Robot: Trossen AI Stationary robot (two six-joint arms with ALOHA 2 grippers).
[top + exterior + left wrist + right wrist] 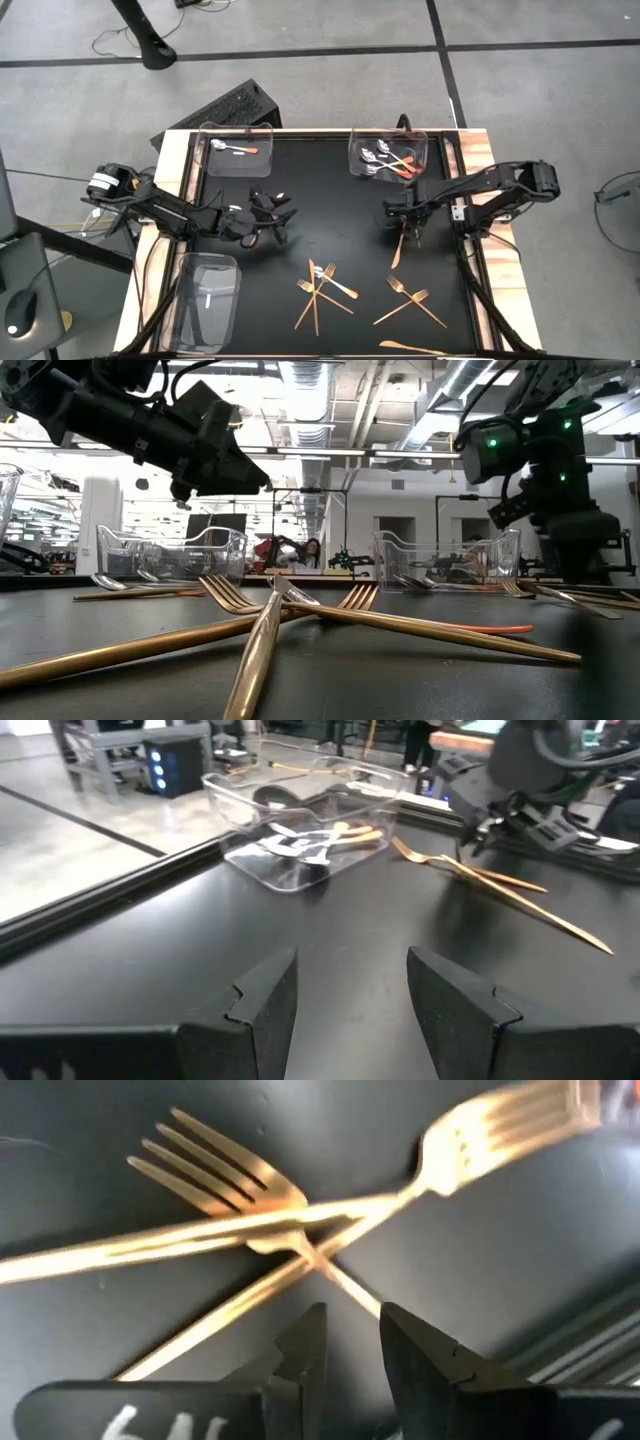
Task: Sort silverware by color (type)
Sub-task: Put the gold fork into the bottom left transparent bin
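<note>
Crossed gold forks (300, 615) lie on the black mat (300, 240), near of the spoon tray (388, 156); left gripper (268, 220) hovers released far left of that tray; right gripper (403, 222) hangs just below it, fingers slightly parted, empty.

A black mat (330, 200) covers the wooden table (172, 160); three clear plastic trays sit on it: one (236, 150) at the far left corner, one (388, 155) at the far right (its walls also show in the left wrist view), one (206, 290) at the near left edge; a black computer case stands on the grey floor (540, 100) beyond the table; a computer mouse (20, 310) rests at the left border; a seated person (306, 554) shows far off in the low view.
</note>
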